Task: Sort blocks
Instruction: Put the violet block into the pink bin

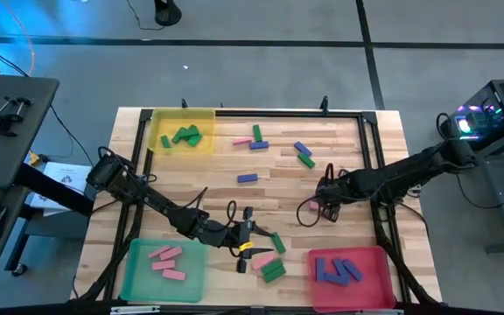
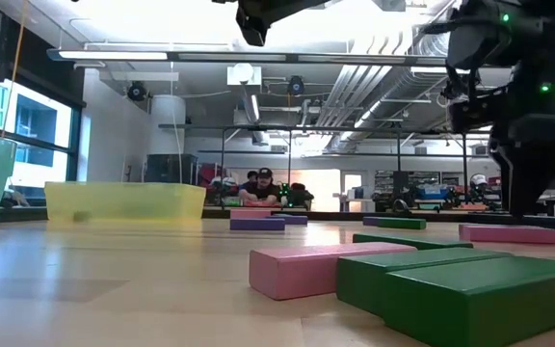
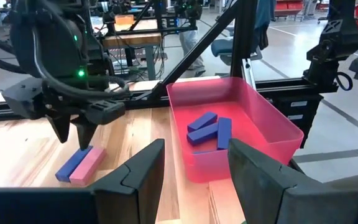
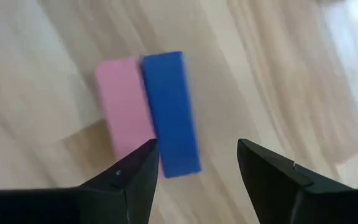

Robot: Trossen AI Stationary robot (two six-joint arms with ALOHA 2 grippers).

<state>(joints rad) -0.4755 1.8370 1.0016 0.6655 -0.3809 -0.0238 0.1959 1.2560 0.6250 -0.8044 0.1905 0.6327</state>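
Jaws of the right gripper point(image 4: 194, 163) hang wide above a blue block point(image 4: 171, 112) touching a pink block point(image 4: 122, 102); next, straddle the blue alone.

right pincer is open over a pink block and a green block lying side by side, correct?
Nearly. The right pincer is open over the pink block, but the block touching its side is blue, not green. The right wrist view shows it, and the left wrist view agrees.

Grey floor point(image 1: 261, 70) all round the wooden table point(image 1: 278, 166), bright ceiling lights point(image 2: 162, 56) overhead, big windows point(image 2: 37, 120) glowing, a person point(image 2: 261, 185) seated far back.
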